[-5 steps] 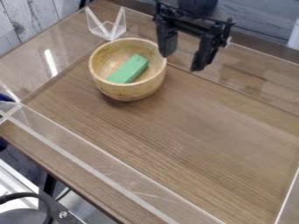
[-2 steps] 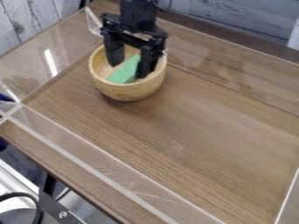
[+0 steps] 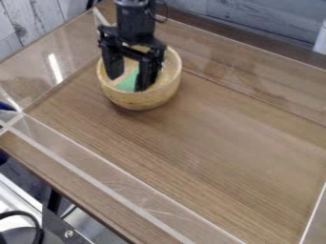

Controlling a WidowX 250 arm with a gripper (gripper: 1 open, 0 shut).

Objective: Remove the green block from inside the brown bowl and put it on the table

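One black cable-like item [image 3: 18,221] curls at the far left, near 7 o'clock in the view, outside the clear plastic wall [image 3: 61,145] that slants along the left side from about 9 o'clock down toward 6. Farther right, toward 11 o'clock, a bit of clear folded plastic [image 3: 99,18] shows beside the dark arm, mostly hidden by it. Just below that, still toward 11 o'clock from the middle of the view, sits the light-tan brown bowl [image 3: 141,101], upright on the table [image 3: 211,143]. The black tool [image 3: 132,73] reaches down over the bowl from 12 o'clock, its fingers spread, one toward the bowl's 9 o'clock side, the other toward its right half. Between them lies the green block [image 3: 129,83], inside the bowl and partly covered; whether either finger touches it, I cannot tell. Bare wood-grain tabletop stretches from the bowl's 3 o'clock round to its 6.
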